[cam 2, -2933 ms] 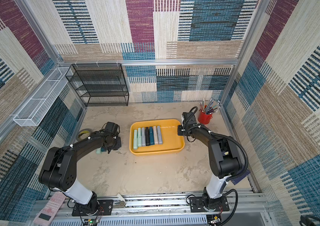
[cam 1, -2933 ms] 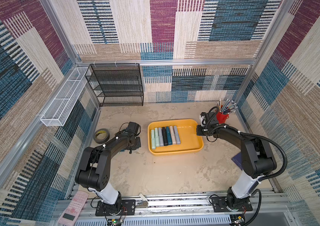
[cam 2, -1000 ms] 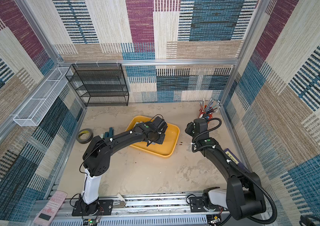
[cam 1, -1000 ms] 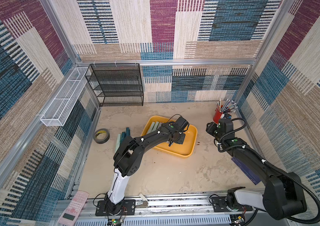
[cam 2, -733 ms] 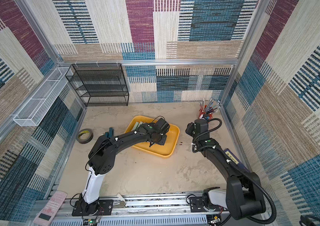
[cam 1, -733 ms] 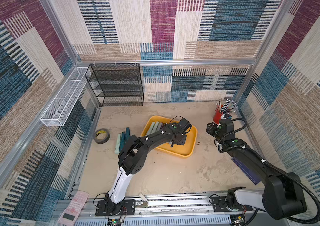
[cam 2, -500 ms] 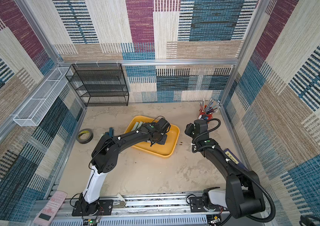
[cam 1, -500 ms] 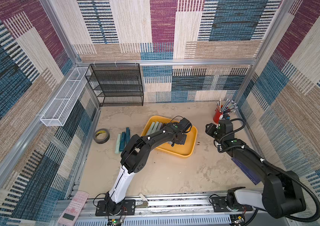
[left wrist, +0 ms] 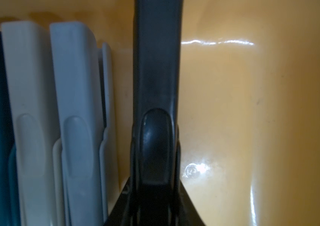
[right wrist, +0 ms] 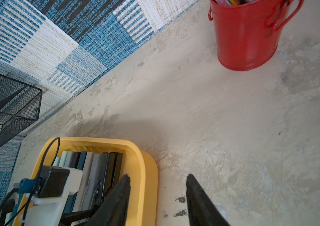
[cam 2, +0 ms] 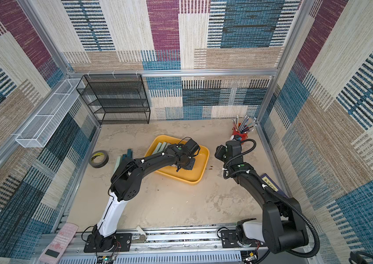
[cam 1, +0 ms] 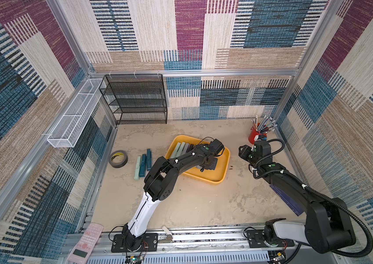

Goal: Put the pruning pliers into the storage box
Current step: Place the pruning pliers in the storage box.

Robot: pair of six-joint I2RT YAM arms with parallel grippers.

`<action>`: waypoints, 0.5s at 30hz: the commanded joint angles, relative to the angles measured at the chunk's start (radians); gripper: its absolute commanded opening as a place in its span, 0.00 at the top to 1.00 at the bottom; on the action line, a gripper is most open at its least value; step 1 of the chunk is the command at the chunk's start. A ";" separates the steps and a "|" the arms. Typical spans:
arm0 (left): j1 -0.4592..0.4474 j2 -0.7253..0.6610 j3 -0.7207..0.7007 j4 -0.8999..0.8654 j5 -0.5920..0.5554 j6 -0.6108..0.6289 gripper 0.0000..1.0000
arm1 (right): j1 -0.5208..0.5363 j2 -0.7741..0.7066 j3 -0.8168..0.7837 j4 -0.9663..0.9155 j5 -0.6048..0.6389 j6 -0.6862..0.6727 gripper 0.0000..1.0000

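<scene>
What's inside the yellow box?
A row of pliers lying side by side: pale green, grey, teal, cream. The left gripper is in there too, shut on black pliers beside the row. The arm covers part of the row, so I can't count them all.

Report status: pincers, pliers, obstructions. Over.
Left pincer shut on black bar-shaped pruning pliers inside yellow plastic storage box. Right pincer open, empty, beside box. Three green-and-teal pliers on table by black tape roll.

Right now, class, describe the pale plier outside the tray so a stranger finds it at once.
Find the yellow storage box mid-table; between it and the black tape roll lie three pruning pliers. Pick the pale green one, nearest the tape; its neighbours are teal.
</scene>
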 commanded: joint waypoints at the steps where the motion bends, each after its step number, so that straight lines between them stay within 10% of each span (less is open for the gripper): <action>1: 0.000 0.009 0.018 -0.008 -0.015 -0.013 0.73 | 0.000 0.000 -0.001 0.035 -0.008 -0.003 0.51; 15: 0.004 0.024 0.027 -0.010 -0.027 0.004 0.63 | 0.000 -0.009 -0.011 0.020 -0.011 -0.006 0.51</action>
